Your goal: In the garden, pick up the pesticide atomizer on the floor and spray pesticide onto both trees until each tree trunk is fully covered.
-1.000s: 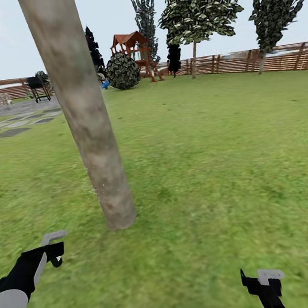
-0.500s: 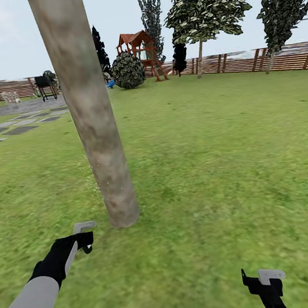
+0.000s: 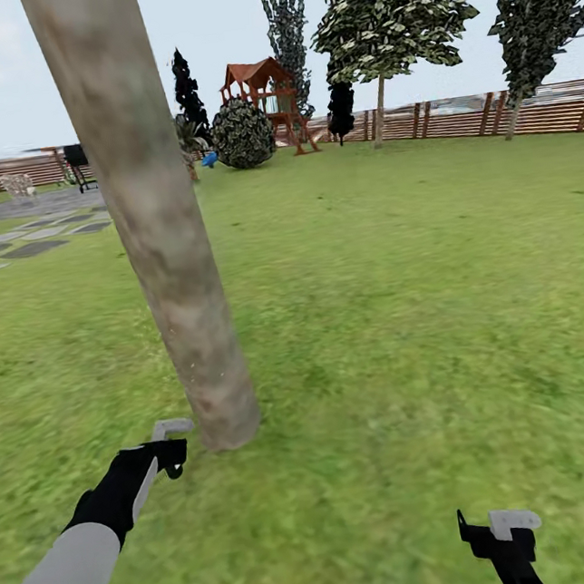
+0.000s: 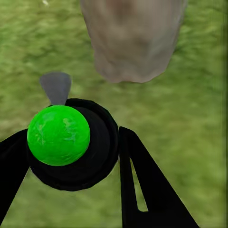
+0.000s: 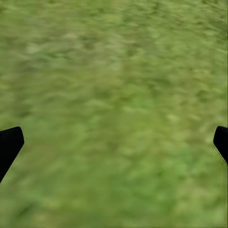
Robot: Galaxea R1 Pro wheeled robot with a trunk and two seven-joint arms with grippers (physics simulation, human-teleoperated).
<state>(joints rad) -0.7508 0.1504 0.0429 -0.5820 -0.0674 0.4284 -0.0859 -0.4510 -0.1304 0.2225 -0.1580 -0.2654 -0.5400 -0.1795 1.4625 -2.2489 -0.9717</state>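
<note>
In the left wrist view my left gripper (image 4: 71, 145) is shut on the pesticide atomizer (image 4: 76, 156), a dark round bottle with a bright green top and a grey spout aimed at the foot of the tree trunk (image 4: 133, 38). From the head view, the left gripper (image 3: 168, 449) sits low, just left of the base of this thick pale mottled trunk (image 3: 158, 244), a short gap away. The right gripper (image 3: 500, 529) hangs open over bare grass at the lower right, its black fingertips (image 5: 10, 142) wide apart.
Lawn (image 3: 402, 297) stretches to a brown slatted fence (image 3: 453, 117). Along the back stand a pale-trunked tree (image 3: 390, 15), another tree (image 3: 531, 7) at the right, a round bush (image 3: 242, 134) and a wooden playhouse (image 3: 257, 81). Grey stepping stones (image 3: 12, 244) lie far left.
The left arm reached forward and right with the atomizer, close to the trunk's foot. The view shifted too, so the trunk now sits further left. The right gripper held still.
</note>
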